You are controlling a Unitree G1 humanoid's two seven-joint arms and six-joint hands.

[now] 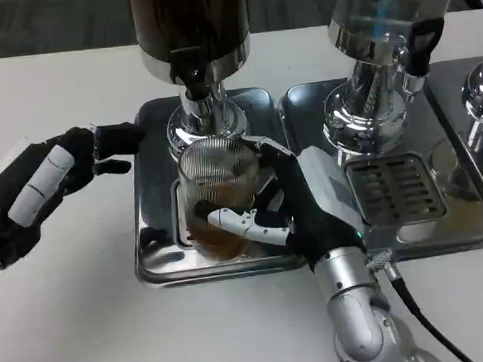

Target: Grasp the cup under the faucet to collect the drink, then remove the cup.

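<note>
A clear ribbed cup holding brown drink stands on the steel drip tray, directly below the black faucet of the dark drink dispenser. My right hand grips the cup from its right side, fingers wrapped round the front of the glass. My left hand hovers to the left of the tray with its fingers stretched toward the dispenser's base, holding nothing.
A second dispenser with clear liquid stands to the right on its own tray with a slotted grate. A third chrome base sits at the far right edge. A black cable trails from my right forearm.
</note>
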